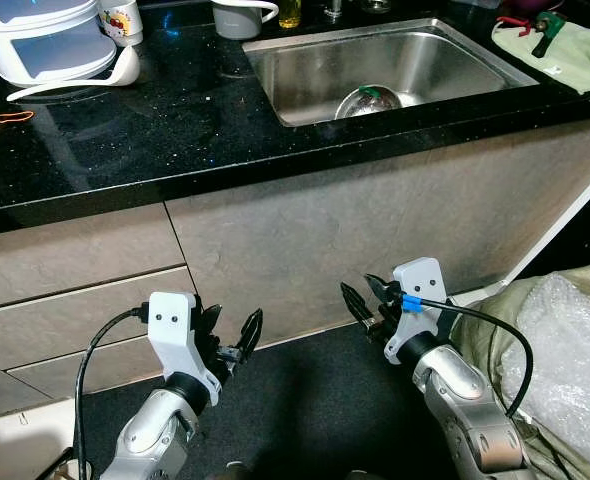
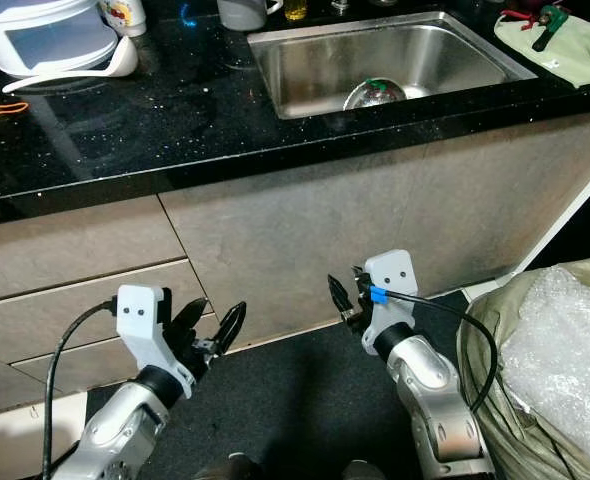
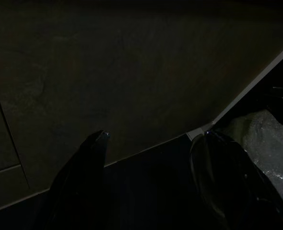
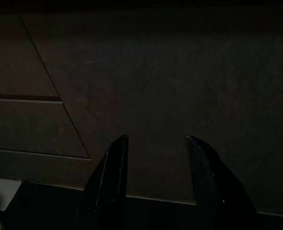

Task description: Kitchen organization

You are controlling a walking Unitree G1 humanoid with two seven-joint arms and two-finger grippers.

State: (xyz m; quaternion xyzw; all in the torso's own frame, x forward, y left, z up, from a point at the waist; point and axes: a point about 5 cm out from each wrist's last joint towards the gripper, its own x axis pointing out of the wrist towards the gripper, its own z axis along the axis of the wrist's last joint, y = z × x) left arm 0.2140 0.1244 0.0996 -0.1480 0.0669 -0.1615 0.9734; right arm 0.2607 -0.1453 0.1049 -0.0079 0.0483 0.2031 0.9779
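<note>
Facing the black worktop, we hold left hand and right hand open and empty, judging the sink's steel bowl light, stiff, slippery, best gripped by its rim.

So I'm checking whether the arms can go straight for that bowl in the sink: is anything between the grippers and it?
Yes. Both the left gripper and right gripper hang low, open, facing the cabinet front. The black countertop edge lies above them; the bowl sits down in the sink, behind its front wall.

Bowl in steel sink
</note>
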